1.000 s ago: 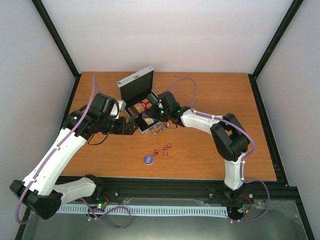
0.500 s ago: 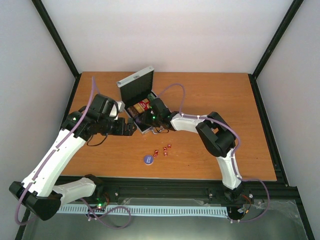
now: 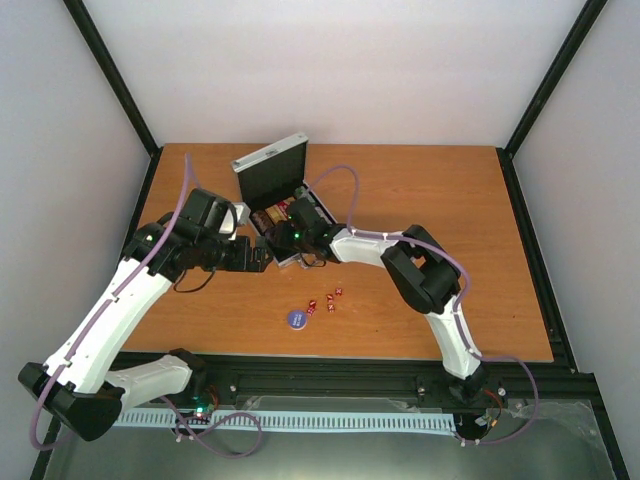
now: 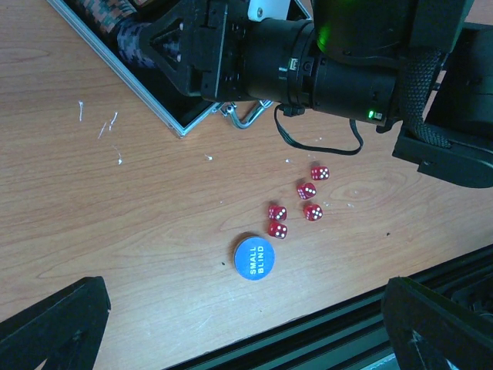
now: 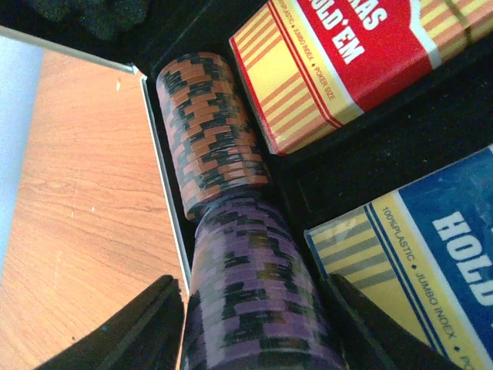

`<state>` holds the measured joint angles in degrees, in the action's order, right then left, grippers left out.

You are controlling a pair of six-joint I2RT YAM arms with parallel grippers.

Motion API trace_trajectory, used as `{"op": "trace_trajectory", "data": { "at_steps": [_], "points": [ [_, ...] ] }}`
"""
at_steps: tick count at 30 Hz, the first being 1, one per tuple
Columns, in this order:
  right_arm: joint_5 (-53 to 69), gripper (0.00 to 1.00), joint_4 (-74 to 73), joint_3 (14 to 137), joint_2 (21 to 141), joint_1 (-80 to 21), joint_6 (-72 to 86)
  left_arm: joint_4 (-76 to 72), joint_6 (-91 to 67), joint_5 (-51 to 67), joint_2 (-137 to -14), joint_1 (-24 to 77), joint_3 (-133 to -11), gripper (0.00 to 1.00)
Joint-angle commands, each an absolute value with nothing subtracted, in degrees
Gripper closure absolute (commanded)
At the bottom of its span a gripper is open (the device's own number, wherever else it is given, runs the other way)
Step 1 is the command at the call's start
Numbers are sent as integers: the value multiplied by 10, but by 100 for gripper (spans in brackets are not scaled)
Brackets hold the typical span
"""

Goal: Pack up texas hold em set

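Silver case (image 3: 272,172) sits open mid-table, lid up, and the right arm (image 3: 420,265) has reached further left over it than a second back! The left arm (image 3: 120,290) has barely shifted. Inside the case, the red box (image 5: 347,62) reads "HOLD'EM, JUMBO INDEX, POKER SIZE" and the blue box (image 5: 431,262) reads "100% PLASTIC". Beside them lie an orange chip stack (image 5: 212,131) and a purple chip stack (image 5: 239,231). The right gripper (image 5: 250,281) straddles the purple one; whether it is pinching, can't tell. The left gripper (image 4: 246,324) is spread wide above the "SMALL BLIND" disc (image 4: 253,257) and five red dice (image 4: 306,190) out on the table.

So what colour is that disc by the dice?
Blue disc, white lettering; left wrist view.
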<state>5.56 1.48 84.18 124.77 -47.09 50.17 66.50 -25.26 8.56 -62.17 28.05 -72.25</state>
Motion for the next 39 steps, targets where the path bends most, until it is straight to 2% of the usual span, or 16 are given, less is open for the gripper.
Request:
{"op": "trace_trajectory", "data": {
  "at_steps": [1, 3, 10, 12, 16, 21, 26, 32, 39],
  "points": [
    [42, 44, -7, 858, 1235, -490, 483, 667, -246, 88, -619, 277, -724, 0],
    [37, 33, -30, 865, 1227, -491, 475, 667, -247, 87, -619, 277, -726, 0],
    [45, 25, -83, 859, 1179, -492, 443, 665, -251, 87, -618, 276, -732, 0],
    [38, 20, -104, 853, 1156, -492, 433, 665, -253, 84, -618, 277, -728, 0],
    [13, 16, -181, 851, 1115, -491, 407, 658, -259, 87, -614, 277, -720, 0],
    [-27, 17, -367, 878, 1091, -491, 341, 652, -258, 86, -610, 277, -709, 0],
    [-65, 26, -503, 823, 1044, -491, 268, 642, -264, 93, -606, 277, -694, 0],
    [-80, 31, -532, 725, 977, -491, 236, 634, -265, 96, -608, 277, -679, 0],
    [-48, 36, -486, 682, 994, -491, 234, 624, -270, 100, -617, 277, -677, 0]
  ]
}}
